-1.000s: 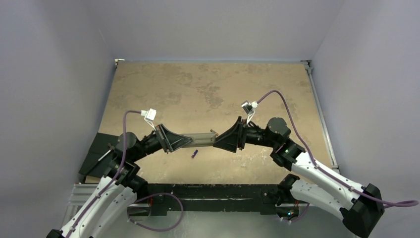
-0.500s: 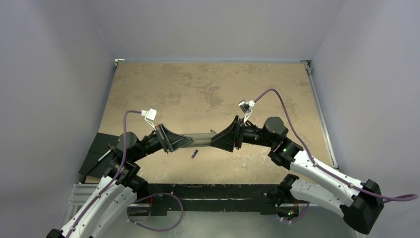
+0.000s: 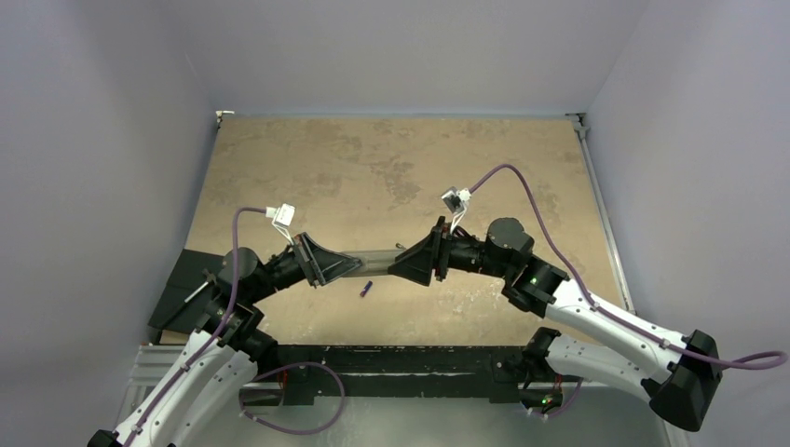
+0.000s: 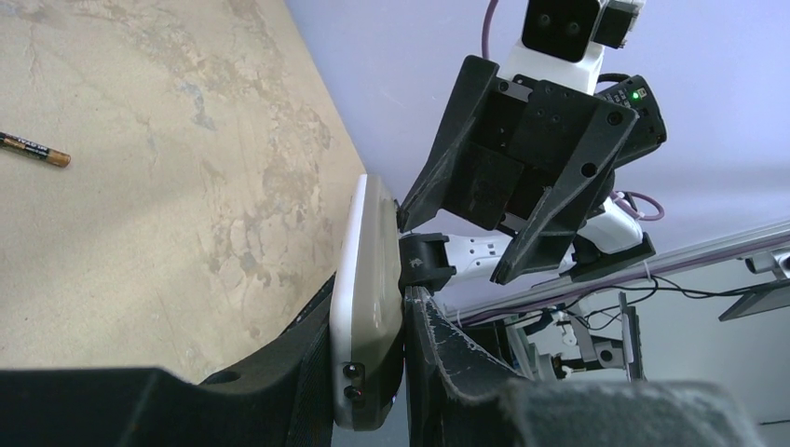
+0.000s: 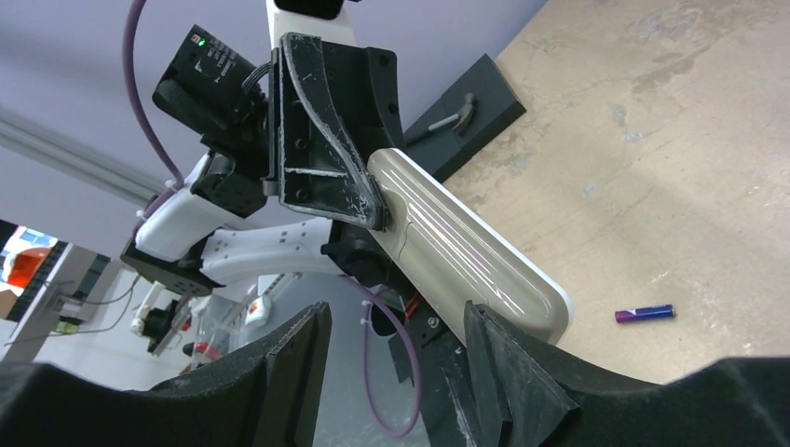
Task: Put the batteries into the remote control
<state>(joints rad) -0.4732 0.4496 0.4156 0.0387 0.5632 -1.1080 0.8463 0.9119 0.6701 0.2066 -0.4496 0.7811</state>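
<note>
My left gripper [image 3: 352, 264] is shut on one end of the remote control [image 3: 373, 258] and holds it level above the table. In the left wrist view the remote control [image 4: 365, 279] stands edge-on between the left gripper's [image 4: 368, 312] pads. The right gripper [image 3: 399, 265] is open at the remote's free end. In the right wrist view the right gripper [image 5: 401, 363] gapes, and the remote's [image 5: 466, 247] grey rounded end lies just beyond its right finger [image 5: 508, 382]. A purple-blue battery [image 3: 365, 289] [image 5: 645, 314] lies on the table under the remote. A brown, gold-ended battery [image 4: 34, 149] lies farther off.
A black block [image 3: 186, 289] [image 5: 475, 102] with a small tool on it sits at the table's left edge. The tan tabletop [image 3: 401, 168] stretches behind the arms. A purple cable [image 3: 522, 186] loops over the right wrist.
The right gripper has moved left, closing the gap to the remote's free end, jaws still open. The left arm and the remote have stayed put.
</note>
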